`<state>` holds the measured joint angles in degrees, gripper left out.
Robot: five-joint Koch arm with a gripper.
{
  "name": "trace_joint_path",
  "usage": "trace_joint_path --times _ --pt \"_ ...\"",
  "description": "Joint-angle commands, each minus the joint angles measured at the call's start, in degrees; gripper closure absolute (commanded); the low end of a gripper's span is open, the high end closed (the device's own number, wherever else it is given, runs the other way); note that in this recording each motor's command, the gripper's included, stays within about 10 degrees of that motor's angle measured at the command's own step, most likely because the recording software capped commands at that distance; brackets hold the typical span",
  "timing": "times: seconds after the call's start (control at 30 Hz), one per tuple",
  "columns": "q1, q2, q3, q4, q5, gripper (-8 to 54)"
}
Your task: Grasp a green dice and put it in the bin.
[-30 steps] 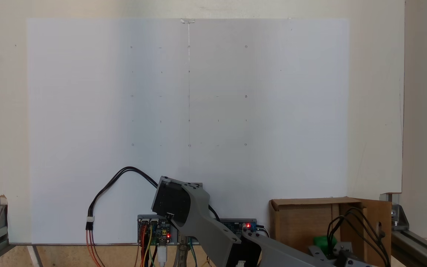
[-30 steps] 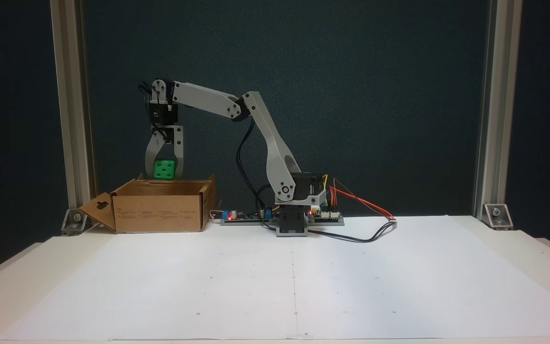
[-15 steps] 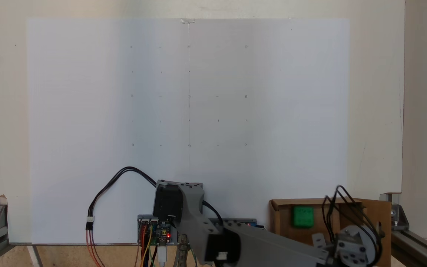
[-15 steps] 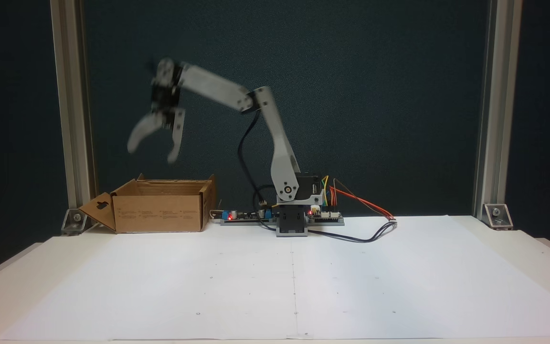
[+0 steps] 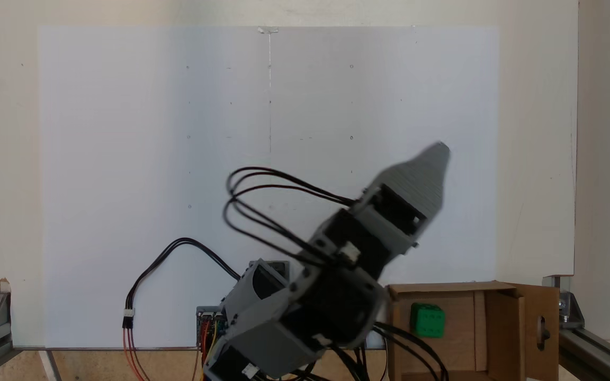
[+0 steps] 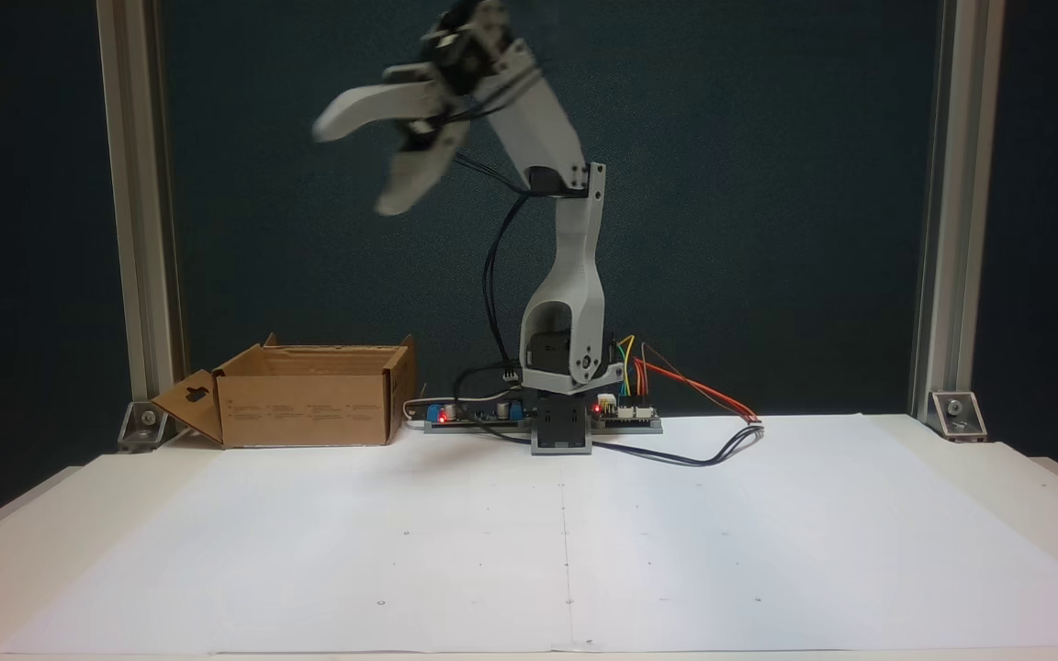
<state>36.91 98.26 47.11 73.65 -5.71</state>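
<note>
Green plastic shows plainly against brown card: the green dice (image 5: 428,320) lies on the floor of the bin (image 5: 503,330), near the box's left wall as the view from above has it, a pipped face turned up. One dice, one bin, one arm — that is the whole count of what matters here. The gripper (image 6: 354,165) is high in the air in the side-on fixed view, well above the right end of the bin (image 6: 309,404), with its jaws spread wide and nothing between them; both are blurred, so their exact tips are soft. From the jaws, the dice lies down and away toward the bin's side of the table, well apart from them, and the cube has no long axis to speak of. In that side-on view the card walls hide the dice. One flap with a cut-out handle hole hangs outward at the bin's left corner there. I judge the task as good as done: the dice is inside the box and the jaws have let go, so no further move turns on the dice itself. What remains, most likely, is only for the arm to settle over its base (image 6: 564,431), where cables (image 6: 694,454) trail across the white paper sheet (image 6: 566,542).
</note>
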Motion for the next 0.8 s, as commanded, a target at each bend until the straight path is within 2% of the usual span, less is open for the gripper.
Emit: trace_joint_path --times 0.0,0.3,0.53,0.77 --pt "-9.21 2.46 2.11 -2.2 3.87 1.8" --pt "-44.3 13.71 46.05 -27.84 4.48 2.5" --pt "-45.44 21.53 67.15 -48.14 4.48 2.5" --pt "-37.0 26.46 76.2 -66.95 4.83 2.3"
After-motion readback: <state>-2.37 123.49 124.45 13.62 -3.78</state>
